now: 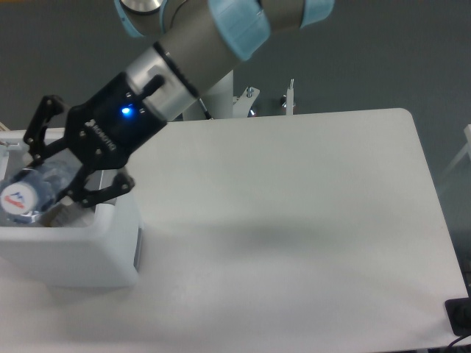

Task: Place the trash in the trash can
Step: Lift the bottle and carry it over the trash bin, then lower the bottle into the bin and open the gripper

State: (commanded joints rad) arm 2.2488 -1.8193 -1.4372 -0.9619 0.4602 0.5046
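My gripper (pixel 45 170) is shut on the clear bluish plastic bottle (pixel 29 193), whose white cap with a red and blue mark faces the camera. Bottle and gripper hang over the opening of the white trash can (pixel 81 250) at the table's left edge. A bit of whitish crumpled wrapper (pixel 65 215) shows inside the can, just below the bottle. The gripper and arm hide most of the can's inside and its back rim.
The white table (pixel 294 220) stretches right of the can. The robot's base and a metal bracket (pixel 287 99) stand at the table's far edge. A dark object (pixel 460 316) pokes in at the lower right corner.
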